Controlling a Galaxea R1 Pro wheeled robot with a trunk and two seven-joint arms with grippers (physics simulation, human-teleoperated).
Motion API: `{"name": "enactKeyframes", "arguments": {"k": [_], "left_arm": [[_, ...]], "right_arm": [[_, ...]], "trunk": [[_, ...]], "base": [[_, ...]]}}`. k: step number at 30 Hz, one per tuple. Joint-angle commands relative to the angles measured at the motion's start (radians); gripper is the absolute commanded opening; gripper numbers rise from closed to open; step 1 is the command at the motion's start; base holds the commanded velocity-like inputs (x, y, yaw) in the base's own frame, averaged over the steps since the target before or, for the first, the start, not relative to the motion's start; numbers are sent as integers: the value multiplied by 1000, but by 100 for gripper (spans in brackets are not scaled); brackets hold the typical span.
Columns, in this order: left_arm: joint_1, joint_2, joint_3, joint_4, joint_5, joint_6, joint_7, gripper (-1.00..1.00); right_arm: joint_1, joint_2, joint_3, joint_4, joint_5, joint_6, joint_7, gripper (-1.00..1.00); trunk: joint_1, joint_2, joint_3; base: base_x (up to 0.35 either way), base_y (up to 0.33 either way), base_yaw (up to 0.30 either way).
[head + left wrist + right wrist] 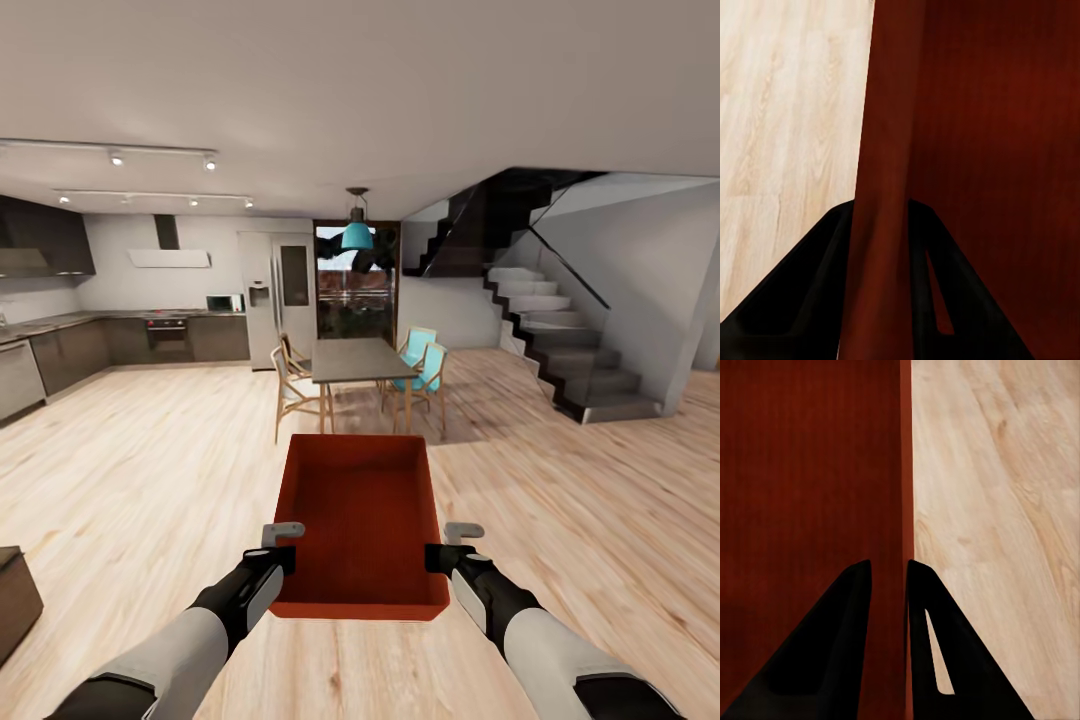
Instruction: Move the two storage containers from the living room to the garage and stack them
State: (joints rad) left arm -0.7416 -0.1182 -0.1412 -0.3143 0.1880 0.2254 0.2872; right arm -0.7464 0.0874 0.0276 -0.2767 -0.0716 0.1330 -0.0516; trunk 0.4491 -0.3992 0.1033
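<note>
- The head view shows one red-orange storage container carried in front of the robot between both arms, level and open side up, above the light wood plank floor.
- The left gripper meets the container's left wall near its near corner; the right gripper meets the right wall at the matching spot.
- From the head view alone the fingers are mostly hidden by the container's walls, so the grip itself is hard to read there.
- The left wrist view settles it: the storage container's wall runs straight between the two dark fingers of the left gripper, one finger outside over the floor, the other inside the bin, so the gripper is pinching the wall.
- The right wrist view shows the same on the other side: the container's thin wall passes between the fingers of the right gripper, pinched, with plank floor on the outer side.
- The head view adds the room the wrist views miss: a dining table with wooden and teal chairs straight ahead, well beyond the container.
- A kitchen with dark cabinets and a tall refrigerator lies to the left.
- A dark staircase with glass railing rises on the right, and a teal pendant lamp hangs over the table.
</note>
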Motion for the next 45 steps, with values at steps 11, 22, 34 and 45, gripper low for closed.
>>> {"name": "enactKeyframes", "arguments": {"k": [11,22,34,45], "left_arm": [[1,2,-14,2,30,5,9,-100],[1,2,-14,3,30,5,9,-100],[1,2,-14,1,30,5,9,-100],[1,2,-14,3,30,5,9,-100]], "right_arm": [[-1,-1,-18,-4,9,-8,-1,-100],[-1,1,-18,-4,9,-6,-1,-100],[-1,0,-18,-4,9,-6,-1,-100],[-1,0,-18,-4,9,-6,-1,-100]], "trunk": [[1,-1,0],[1,-1,0],[1,-1,0],[1,-1,0]], "base": [[323,0,-4],[323,0,-196],[323,0,-242],[323,0,-245]]}}
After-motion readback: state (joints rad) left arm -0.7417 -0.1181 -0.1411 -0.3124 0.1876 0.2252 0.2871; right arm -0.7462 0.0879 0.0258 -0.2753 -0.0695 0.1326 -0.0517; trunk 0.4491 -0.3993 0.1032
